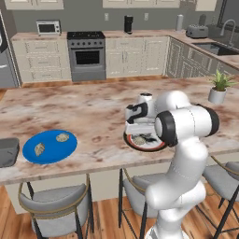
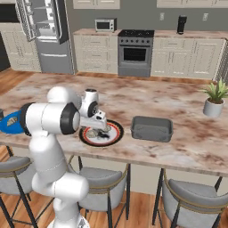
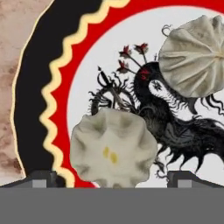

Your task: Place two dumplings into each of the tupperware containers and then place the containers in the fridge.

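My gripper (image 3: 113,178) hangs open just above a round plate with a black-and-red rim (image 2: 116,129) at the counter's near edge. Its two fingertips (image 3: 41,177) straddle one pale dumpling (image 3: 113,151). A second dumpling (image 3: 194,54) lies further in on the same plate. Two more dumplings (image 1: 39,149) (image 1: 62,137) rest on a blue plate (image 1: 49,151) to the left. One dark grey tupperware container (image 2: 152,128) stands empty right of the rimmed plate. Another tupperware container (image 1: 7,151) sits left of the blue plate. The fridge (image 2: 44,26) stands with its door open at the far left.
A potted plant (image 2: 214,100) stands on the counter's right end. Grey bar stools (image 1: 56,198) line the near side of the island. An oven (image 2: 135,53), a microwave (image 2: 105,24) and cabinets run along the back wall, with a sink (image 1: 214,48) at the right.
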